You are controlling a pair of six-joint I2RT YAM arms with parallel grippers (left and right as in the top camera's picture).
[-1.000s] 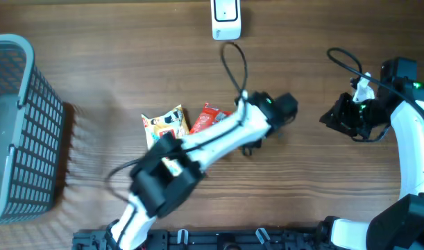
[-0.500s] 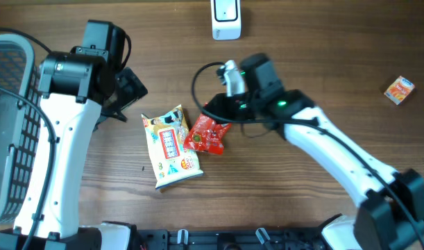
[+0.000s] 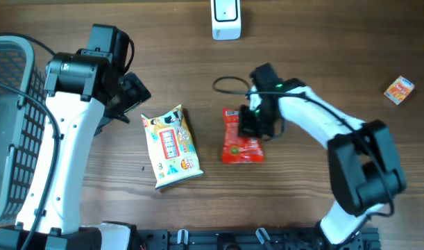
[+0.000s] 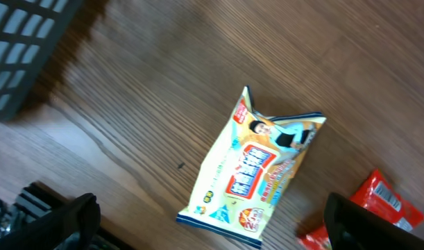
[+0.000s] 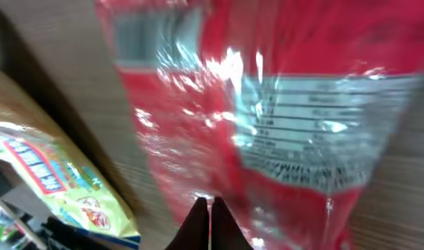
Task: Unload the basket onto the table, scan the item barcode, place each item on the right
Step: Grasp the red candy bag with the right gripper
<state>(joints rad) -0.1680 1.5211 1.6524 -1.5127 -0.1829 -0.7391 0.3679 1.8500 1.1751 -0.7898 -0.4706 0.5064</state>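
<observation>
Right gripper (image 3: 255, 119) pinches shut on the red packet's (image 3: 243, 146) middle, centre frame. Left gripper (image 3: 130, 97) hangs wide open at upper left, beside the yellow bag (image 3: 171, 144). Open table (image 3: 281, 201) below the packet.

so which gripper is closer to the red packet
Right. The right gripper is shut on the red packet near its middle. The left gripper is open, well off to the packet's left, beyond the yellow packet.
</observation>
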